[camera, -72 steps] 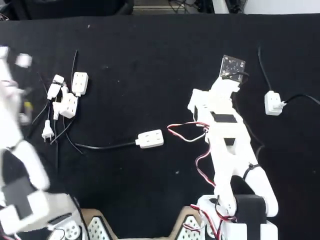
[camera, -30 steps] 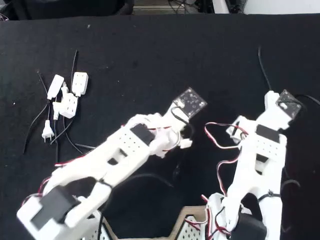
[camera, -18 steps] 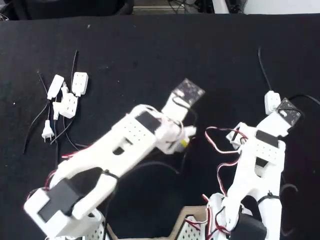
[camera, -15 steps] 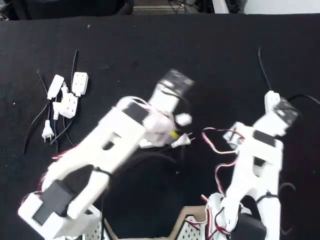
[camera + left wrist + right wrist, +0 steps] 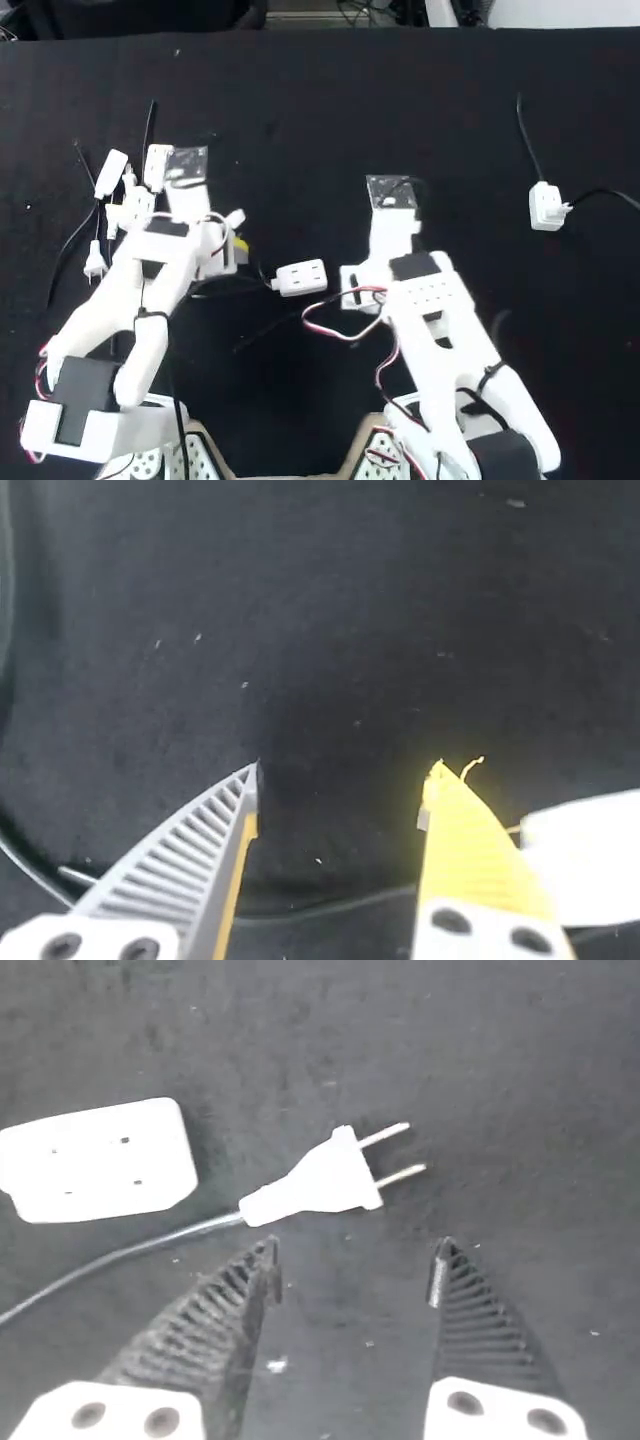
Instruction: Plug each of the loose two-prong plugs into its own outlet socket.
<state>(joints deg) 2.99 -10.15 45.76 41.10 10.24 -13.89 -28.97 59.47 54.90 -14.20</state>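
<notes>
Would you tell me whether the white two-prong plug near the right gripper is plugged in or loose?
Loose. The white two-prong plug lies apart from the white outlet block, both prongs bare and pointing away from it.

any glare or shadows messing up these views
High view: even light, outlet block bright against the black cloth, no glare. Right wrist view: the plug has shiny prongs. Left wrist view: a dim patch ahead of the left gripper.

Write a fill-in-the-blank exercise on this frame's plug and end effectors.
The loose plug lying in front of the right end effector has ___ prongs.
The right end effector is ___ and holds nothing.
The table cloth under the left end effector is ___ in colour.
Missing words: two; open; black.
</notes>
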